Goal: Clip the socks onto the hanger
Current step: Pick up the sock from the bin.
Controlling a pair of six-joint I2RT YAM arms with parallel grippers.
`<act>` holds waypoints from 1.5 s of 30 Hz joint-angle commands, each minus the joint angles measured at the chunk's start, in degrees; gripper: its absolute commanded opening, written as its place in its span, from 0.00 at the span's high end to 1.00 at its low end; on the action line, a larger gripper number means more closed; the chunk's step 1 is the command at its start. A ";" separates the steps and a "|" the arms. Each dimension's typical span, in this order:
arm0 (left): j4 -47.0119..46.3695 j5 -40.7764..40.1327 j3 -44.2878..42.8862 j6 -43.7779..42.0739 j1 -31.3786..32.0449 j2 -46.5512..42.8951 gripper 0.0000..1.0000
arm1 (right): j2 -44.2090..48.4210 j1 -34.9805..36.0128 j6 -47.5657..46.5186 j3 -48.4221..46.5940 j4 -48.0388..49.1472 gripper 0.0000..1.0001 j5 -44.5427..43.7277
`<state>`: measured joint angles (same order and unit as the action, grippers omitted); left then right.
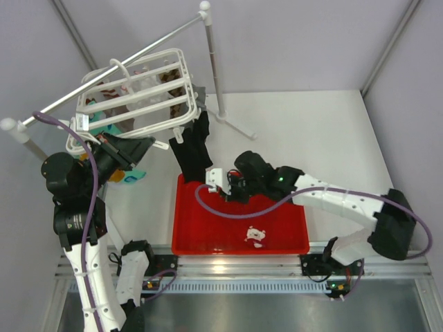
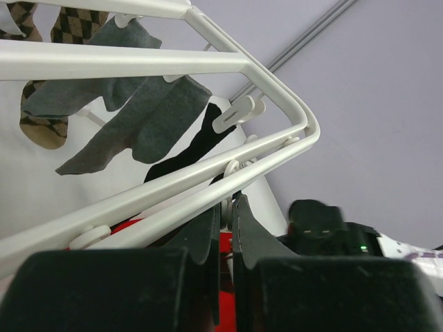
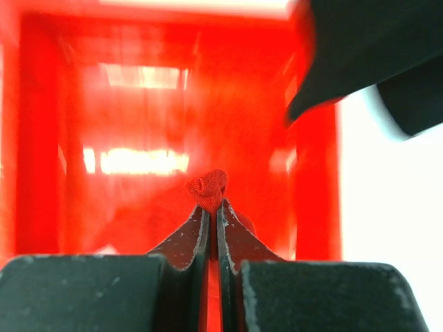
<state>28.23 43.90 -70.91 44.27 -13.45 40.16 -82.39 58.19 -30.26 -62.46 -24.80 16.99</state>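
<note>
One sock held over the tray: the right gripper (image 3: 213, 207) pinches one dark red soft fabric sock (image 3: 206, 188) above the red plastic tray (image 1: 214, 235).
Its two black fingers are fully closed on a small bunch of this sock; more red socks I cannot separate from the red tray. Two plain black socks hang from the white plastic slatted hanger (image 2: 124, 61), with their lower ends reaching the tray's far rim. Two grey socks (image 2: 163, 117) hang there too. The left gripper (image 2: 226, 207) has closed jaws at the hanger's lower bar; whether it grips the bar, I cannot tell.
</note>
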 commanded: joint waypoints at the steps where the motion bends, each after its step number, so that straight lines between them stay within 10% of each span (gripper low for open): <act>1: -0.98 -0.48 -0.89 0.38 -0.08 0.44 1.00 | 7.67 1.39 8.28 -3.20 7.04 1.00 4.19; 14: -1.07 -0.66 -1.07 0.38 -0.08 0.44 1.00 | 7.61 1.05 13.57 6.02 11.53 1.00 -0.91; 31: 0.16 -0.83 -1.59 -0.59 0.00 0.62 1.00 | 5.84 -18.20 26.65 10.60 8.27 1.00 1.09; 45: 0.69 -1.01 -2.21 -0.94 0.01 1.15 1.00 | 12.17 -8.90 52.40 7.35 24.35 1.00 0.42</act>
<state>28.80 43.68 -71.13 44.27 -13.45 40.66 -70.98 46.50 12.91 -52.21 -6.83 18.33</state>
